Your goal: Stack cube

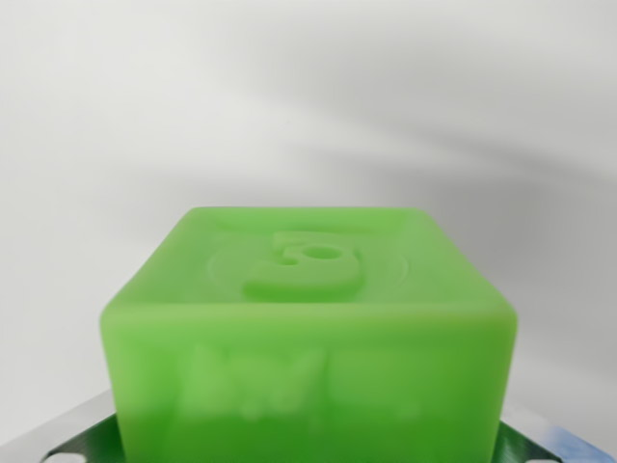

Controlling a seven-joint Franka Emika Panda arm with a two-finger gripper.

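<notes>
A translucent green cube (308,328) fills the lower half of the wrist view, very close to the camera. Its top face carries a raised figure inside a ring, and faint embossed marks show on the near face. My gripper (308,446) sits around the cube's base. Only slivers of its metal fingers (67,434) show at the bottom left and bottom right corners, pressed against the cube's sides. The gripper looks shut on the cube. No other cube is in view.
Behind the cube lies a plain white-grey surface (308,96), blurred, with soft diagonal shadows across it.
</notes>
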